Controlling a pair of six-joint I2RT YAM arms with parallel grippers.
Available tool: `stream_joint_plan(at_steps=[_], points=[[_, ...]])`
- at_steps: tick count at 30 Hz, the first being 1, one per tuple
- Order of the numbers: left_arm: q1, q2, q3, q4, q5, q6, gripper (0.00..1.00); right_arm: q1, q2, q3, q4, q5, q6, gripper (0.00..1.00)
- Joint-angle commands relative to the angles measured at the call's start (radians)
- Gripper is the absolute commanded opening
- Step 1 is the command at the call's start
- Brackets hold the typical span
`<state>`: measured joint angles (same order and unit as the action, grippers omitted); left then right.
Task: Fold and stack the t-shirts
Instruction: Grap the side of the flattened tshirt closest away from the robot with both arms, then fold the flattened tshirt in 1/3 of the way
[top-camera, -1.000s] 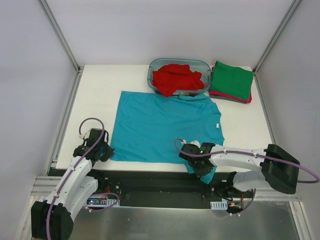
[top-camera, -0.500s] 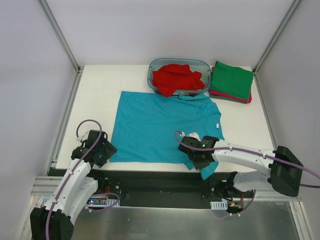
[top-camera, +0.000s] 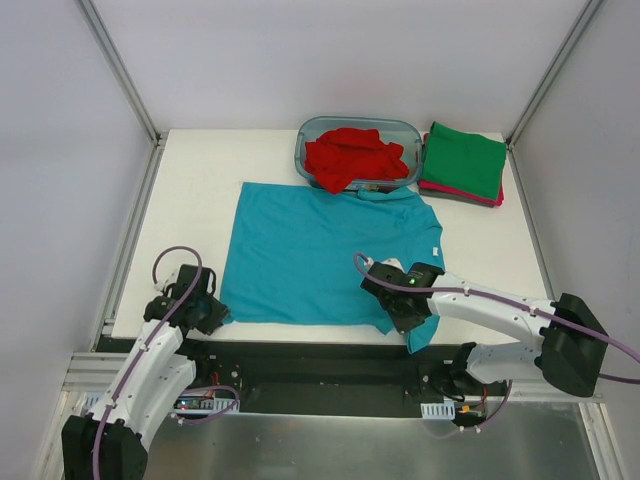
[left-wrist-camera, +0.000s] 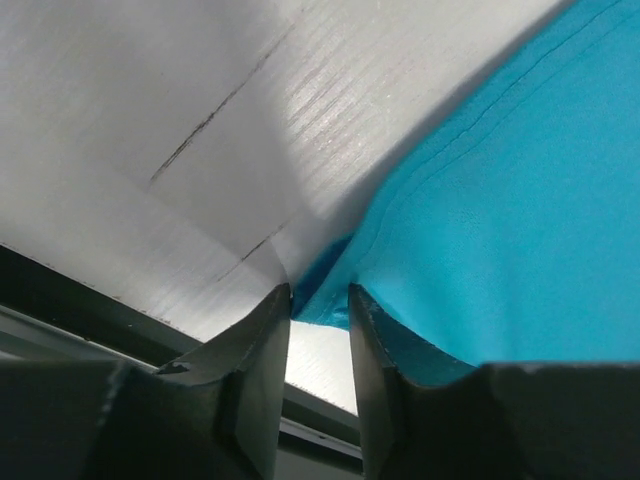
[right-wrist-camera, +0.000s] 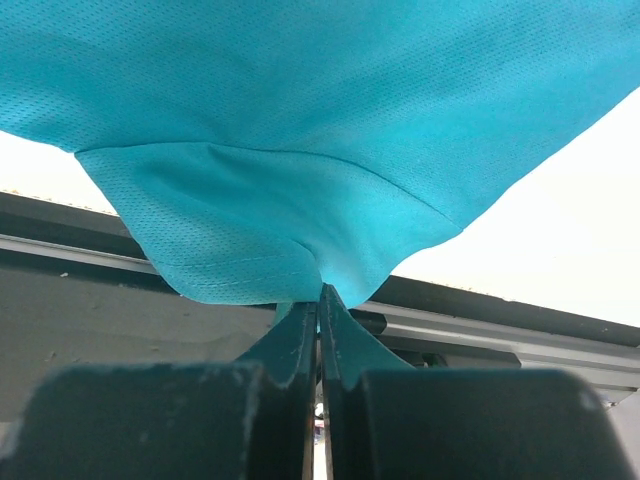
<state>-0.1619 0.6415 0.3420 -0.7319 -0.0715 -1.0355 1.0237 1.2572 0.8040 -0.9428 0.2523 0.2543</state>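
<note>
The teal-blue t-shirt (top-camera: 320, 250) lies spread flat on the white table (top-camera: 190, 190). My left gripper (top-camera: 210, 312) is at its near left corner. In the left wrist view the left gripper (left-wrist-camera: 320, 300) is open, with the corner of the teal shirt (left-wrist-camera: 500, 220) between the fingertips and not pinched. My right gripper (top-camera: 408, 318) is shut on a fold of the shirt at its near right end. In the right wrist view the right gripper (right-wrist-camera: 320, 292) pinches the teal cloth (right-wrist-camera: 300, 100) over the table's front edge. The red t-shirt (top-camera: 350, 155) lies crumpled in the tub. The folded green t-shirt (top-camera: 465, 160) lies on the magenta one (top-camera: 440, 187).
The clear blue-tinted tub (top-camera: 305, 135) stands at the back centre, touching the teal shirt's back edge. The folded stack is at the back right corner. Metal frame rails run along both sides, and a black rail lies below the front edge.
My right gripper has moved a little away from the front edge and up with the teal cloth. My left gripper has shifted slightly at the shirt's near left corner.
</note>
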Motion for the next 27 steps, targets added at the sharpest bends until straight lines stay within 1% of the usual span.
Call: stream_joint_plan(at_steps=[1,2,3,6,10,13,20,25,27], points=[[0.002,0.030,-0.018,-0.015,0.022,-0.008,0.16,-0.016,0.002,0.032,-0.028,0.025,-0.023,0.01],[0.002,0.029,-0.018,-0.012,0.027,-0.003,0.05,-0.017,0.004,0.034,-0.030,0.025,-0.023,0.01],[0.002,0.026,-0.020,-0.012,0.022,-0.003,0.00,-0.020,0.004,0.034,-0.030,0.024,-0.023,0.00],[0.002,-0.008,-0.012,-0.003,0.012,0.008,0.00,-0.022,0.004,0.038,-0.030,0.036,-0.032,0.01],[0.002,-0.058,0.020,0.005,0.006,0.026,0.00,-0.054,0.007,0.063,-0.053,0.064,-0.065,0.00],[0.002,-0.059,0.051,0.026,0.001,0.035,0.00,-0.082,0.008,0.092,-0.065,0.082,-0.098,0.00],[0.002,0.079,0.126,0.160,0.033,0.060,0.00,-0.166,0.048,0.171,-0.077,0.061,-0.170,0.00],[0.002,0.182,0.178,0.248,0.019,0.078,0.00,-0.206,0.139,0.274,-0.100,0.117,-0.237,0.00],[0.004,0.237,0.210,0.255,-0.014,0.103,0.00,-0.229,0.195,0.317,-0.105,0.137,-0.247,0.01]])
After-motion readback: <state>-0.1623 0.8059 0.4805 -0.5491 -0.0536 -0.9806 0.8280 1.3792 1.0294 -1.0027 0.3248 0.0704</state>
